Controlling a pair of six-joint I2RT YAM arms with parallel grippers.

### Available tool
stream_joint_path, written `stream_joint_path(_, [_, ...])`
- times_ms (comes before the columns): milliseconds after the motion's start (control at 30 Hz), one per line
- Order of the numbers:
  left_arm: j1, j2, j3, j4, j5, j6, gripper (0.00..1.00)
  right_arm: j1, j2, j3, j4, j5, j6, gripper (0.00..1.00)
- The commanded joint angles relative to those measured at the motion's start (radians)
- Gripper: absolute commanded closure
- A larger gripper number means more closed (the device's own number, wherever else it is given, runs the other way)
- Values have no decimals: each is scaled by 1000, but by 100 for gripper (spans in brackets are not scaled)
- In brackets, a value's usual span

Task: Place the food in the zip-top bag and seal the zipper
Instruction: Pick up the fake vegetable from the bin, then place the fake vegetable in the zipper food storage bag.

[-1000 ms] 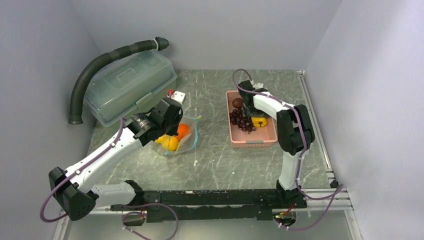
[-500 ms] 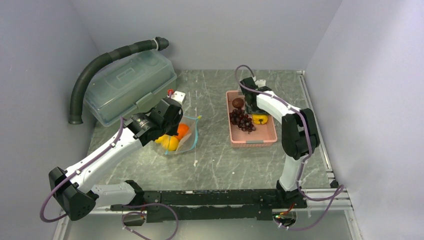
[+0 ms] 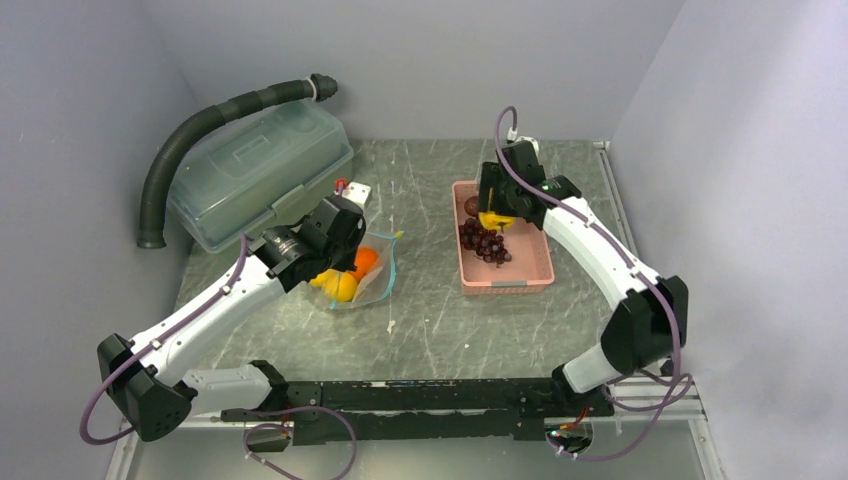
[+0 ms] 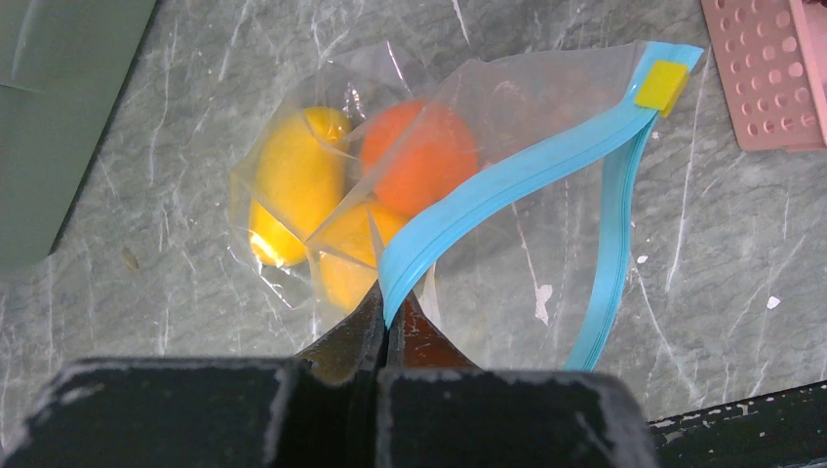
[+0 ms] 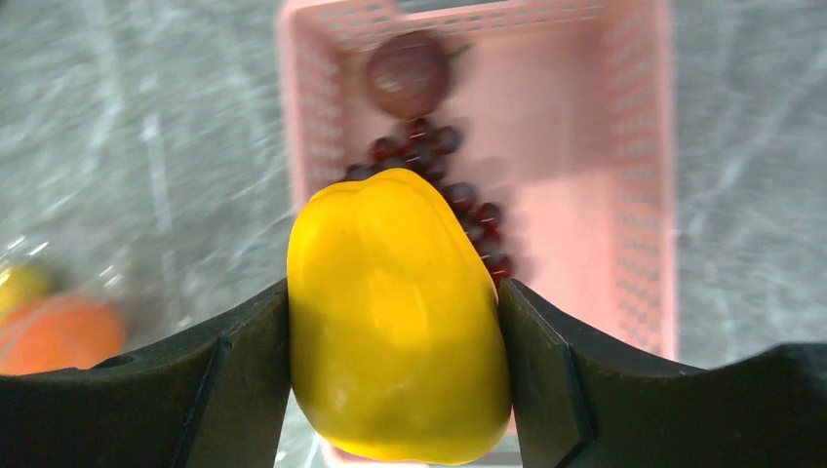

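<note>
The right gripper point(image 3: 493, 212), clamped on a yellow toy pepper point(image 5: 395, 312), hangs over the pink basket point(image 5: 624, 146), right of centre in the top view. Carry the pepper level to the zip-top bag point(image 4: 507, 107), left of centre, and release it low inside the mouth. The left gripper point(image 4: 387, 327), pinched tight on the teal zipper point(image 4: 507, 185), holds that mouth lifted.

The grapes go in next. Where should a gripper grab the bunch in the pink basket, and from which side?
Probably from straight above, jaws closing across the grape bunch at its middle: it lies flat and elongated in the pink basket, whose walls block a sideways approach.
</note>
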Motion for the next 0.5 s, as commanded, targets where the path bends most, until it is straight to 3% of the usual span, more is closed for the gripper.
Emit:
stream_joint_path(0, [5, -15, -1, 30, -2, 6, 100, 45, -99, -60, 111, -299, 9, 52])
stream_joint_path(467, [5, -31, -2, 30, 1, 6, 100, 247, -191, -141, 268, -605, 107, 53])
